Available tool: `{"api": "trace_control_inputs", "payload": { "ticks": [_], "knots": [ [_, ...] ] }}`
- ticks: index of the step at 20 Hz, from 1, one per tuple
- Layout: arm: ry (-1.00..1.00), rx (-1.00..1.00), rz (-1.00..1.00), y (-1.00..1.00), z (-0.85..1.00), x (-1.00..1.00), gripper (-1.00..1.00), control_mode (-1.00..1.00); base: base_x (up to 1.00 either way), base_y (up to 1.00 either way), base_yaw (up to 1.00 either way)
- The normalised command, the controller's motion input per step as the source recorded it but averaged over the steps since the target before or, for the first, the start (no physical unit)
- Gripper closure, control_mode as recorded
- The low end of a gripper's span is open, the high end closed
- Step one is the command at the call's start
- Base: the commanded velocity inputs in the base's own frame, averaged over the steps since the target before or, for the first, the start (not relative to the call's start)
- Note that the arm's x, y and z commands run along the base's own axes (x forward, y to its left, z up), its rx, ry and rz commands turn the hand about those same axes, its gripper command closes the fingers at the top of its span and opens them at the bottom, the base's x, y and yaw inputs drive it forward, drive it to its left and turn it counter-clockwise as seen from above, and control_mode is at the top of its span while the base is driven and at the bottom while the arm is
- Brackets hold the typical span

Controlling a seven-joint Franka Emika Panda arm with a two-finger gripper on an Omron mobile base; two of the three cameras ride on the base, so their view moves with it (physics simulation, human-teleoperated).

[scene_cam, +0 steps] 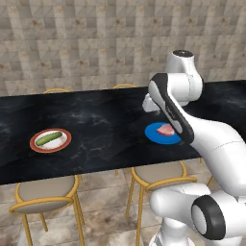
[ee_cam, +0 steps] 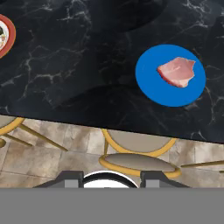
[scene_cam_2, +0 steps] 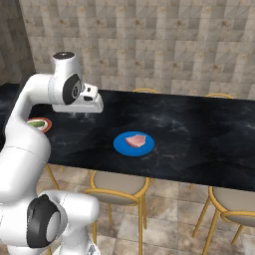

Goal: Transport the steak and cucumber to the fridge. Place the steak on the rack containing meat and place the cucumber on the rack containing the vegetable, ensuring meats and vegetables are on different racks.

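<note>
The steak (ee_cam: 177, 72), a pink-red slab, lies on a round blue plate (ee_cam: 151, 85) on the black counter; it also appears in the base views as the steak (scene_cam_2: 135, 140) (scene_cam: 166, 129). The green cucumber (scene_cam: 49, 139) rests on a red-rimmed white plate (scene_cam: 34, 143) further left. My gripper (scene_cam_2: 80, 115) hangs above the counter between the two plates, apart from both. In the hand view the gripper (ee_cam: 111, 179) is open, fingertips (ee_cam: 70, 178) apart with nothing between them. The fridge is out of view.
The black marble counter (scene_cam: 105, 120) runs across the scene with a tiled wall behind. Yellow-framed stools (scene_cam: 45, 192) (scene_cam: 158, 174) stand along its near edge, and more stool backs (scene_cam_2: 219, 95) rise at the far side.
</note>
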Motion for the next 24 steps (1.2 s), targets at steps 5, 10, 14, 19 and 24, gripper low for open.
{"api": "trace_control_inputs", "payload": {
  "ticks": [5,10,14,19,24],
  "knots": [
    [-0.02,0.0,0.0,0.0,0.0,-0.34,-1.0,-1.0,0.0,0.0,0.0],
    [-0.01,0.0,0.0,-0.01,0.0,-0.69,-1.0,-1.0,0.0,0.0,0.0],
    [0.0,0.0,0.0,-0.12,-0.14,-0.31,-1.0,-1.0,0.0,0.0,0.0],
    [0.0,0.0,-0.07,-0.6,-0.42,-0.04,-1.0,-1.0,0.0,0.0,0.0],
    [0.01,0.0,-0.04,-0.51,-0.33,0.0,-1.0,-1.0,0.0,0.0,0.0]
  ]
}}
